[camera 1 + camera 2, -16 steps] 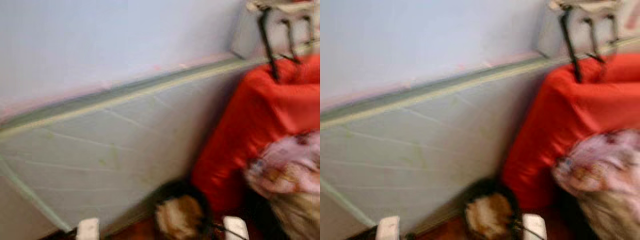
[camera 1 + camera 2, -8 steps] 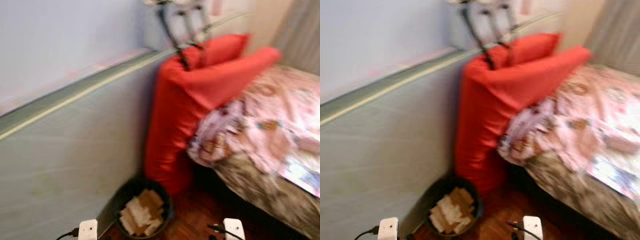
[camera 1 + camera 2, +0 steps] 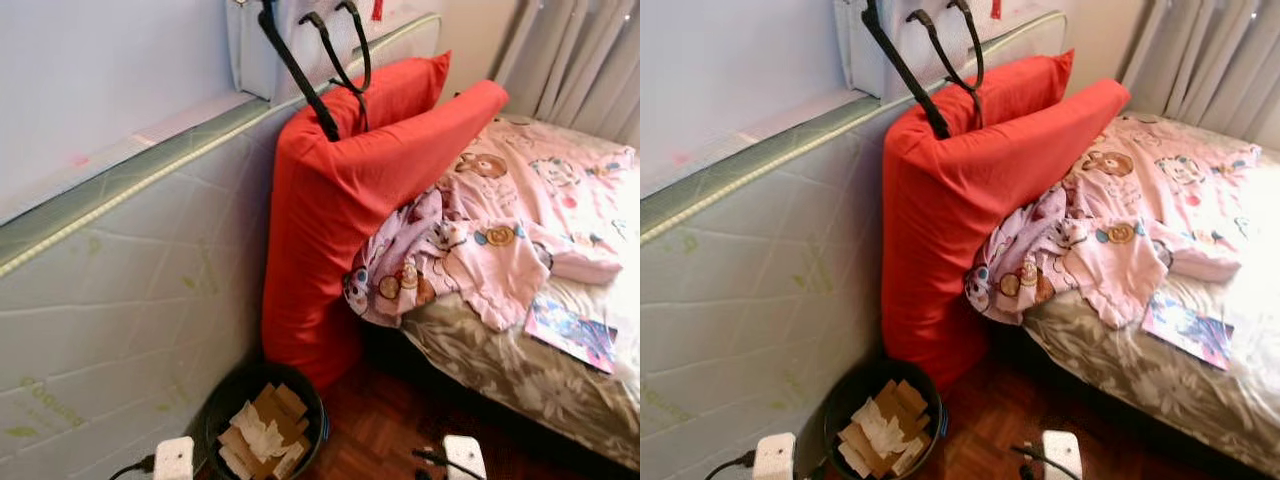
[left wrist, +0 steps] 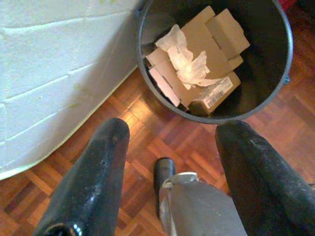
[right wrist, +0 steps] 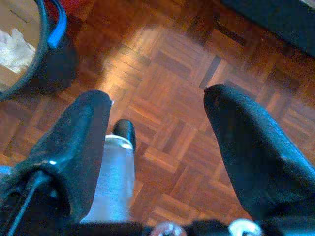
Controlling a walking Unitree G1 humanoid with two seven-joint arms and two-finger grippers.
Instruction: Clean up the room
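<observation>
Bin point(image 3: 266, 425) of cardboard stands beside red cushion point(image 3: 340, 200).

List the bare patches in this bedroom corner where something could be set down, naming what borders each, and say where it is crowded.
Bare parquet floor lies between the black bin and the bed's dark base. The floral sheet beside the magazine is free. Crowded: the bin holds cardboard and paper, and the pink pyjamas are piled against the red cushion.

Parquet floor point(image 4: 147, 142) carries black bin point(image 3: 225, 400); bed point(image 3: 520, 370) holds pink blanket point(image 3: 500, 230), perhaps magazine point(image 3: 572, 333).
</observation>
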